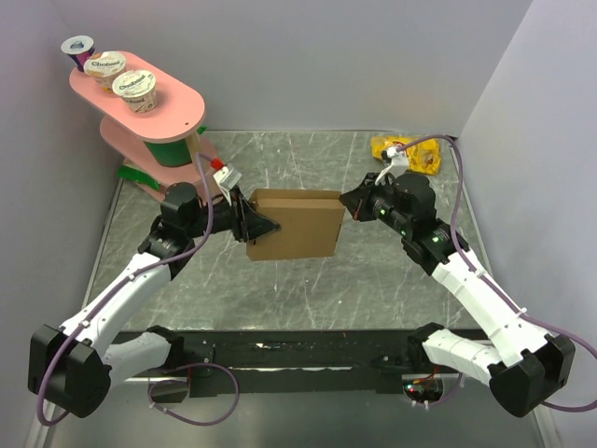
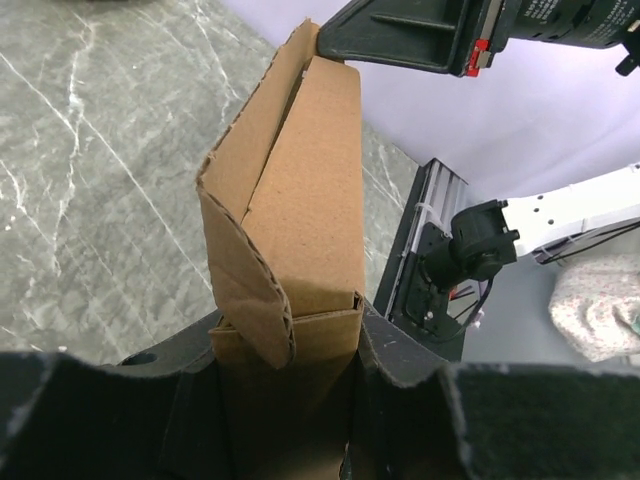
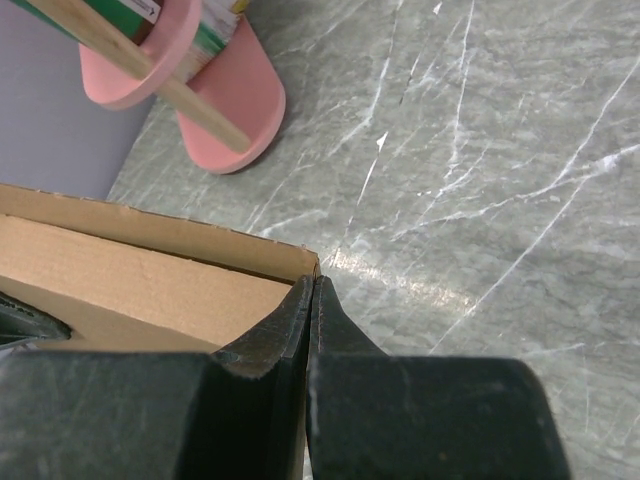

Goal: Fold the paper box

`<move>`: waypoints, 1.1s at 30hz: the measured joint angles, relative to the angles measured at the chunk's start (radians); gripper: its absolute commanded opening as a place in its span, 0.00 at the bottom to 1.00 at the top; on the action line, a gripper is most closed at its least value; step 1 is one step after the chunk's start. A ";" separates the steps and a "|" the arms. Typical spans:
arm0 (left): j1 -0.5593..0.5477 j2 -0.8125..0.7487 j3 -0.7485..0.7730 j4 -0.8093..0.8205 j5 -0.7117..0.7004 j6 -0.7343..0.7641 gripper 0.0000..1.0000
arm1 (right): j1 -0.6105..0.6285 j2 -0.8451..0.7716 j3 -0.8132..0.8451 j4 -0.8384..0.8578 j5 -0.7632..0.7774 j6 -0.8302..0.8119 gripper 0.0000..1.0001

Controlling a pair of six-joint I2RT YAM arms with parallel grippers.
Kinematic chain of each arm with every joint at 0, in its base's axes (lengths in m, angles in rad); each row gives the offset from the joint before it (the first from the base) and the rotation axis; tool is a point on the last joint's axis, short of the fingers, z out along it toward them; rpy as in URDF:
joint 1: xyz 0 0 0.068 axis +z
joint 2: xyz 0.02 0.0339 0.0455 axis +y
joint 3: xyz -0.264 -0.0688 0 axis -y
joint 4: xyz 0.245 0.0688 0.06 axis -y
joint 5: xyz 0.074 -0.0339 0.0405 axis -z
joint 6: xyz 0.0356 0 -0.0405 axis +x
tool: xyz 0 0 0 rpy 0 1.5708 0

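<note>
The paper box (image 1: 294, 224) is plain brown cardboard, partly folded into a shallow box and held up between the two arms over the middle of the table. My left gripper (image 1: 250, 224) is shut on its left end; in the left wrist view the box (image 2: 300, 200) runs away from the gripper (image 2: 290, 330), with a loose flap hanging on the left. My right gripper (image 1: 350, 203) is shut, with its joined tips touching the box's upper right corner. In the right wrist view the gripper (image 3: 314, 282) meets the box (image 3: 130, 275) at its corner edge. The same gripper (image 2: 400, 35) shows beyond the box's far end.
A pink two-tier stand (image 1: 140, 103) with yogurt cups (image 1: 133, 84) stands at the back left, and its base (image 3: 230, 100) shows in the right wrist view. A yellow chip bag (image 1: 406, 152) lies at the back right. Grey walls close in the marble table (image 1: 308, 289).
</note>
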 measured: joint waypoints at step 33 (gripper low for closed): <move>0.167 0.156 0.372 -0.629 0.630 0.547 0.01 | -0.382 -0.103 -0.106 0.336 -1.018 -0.197 0.68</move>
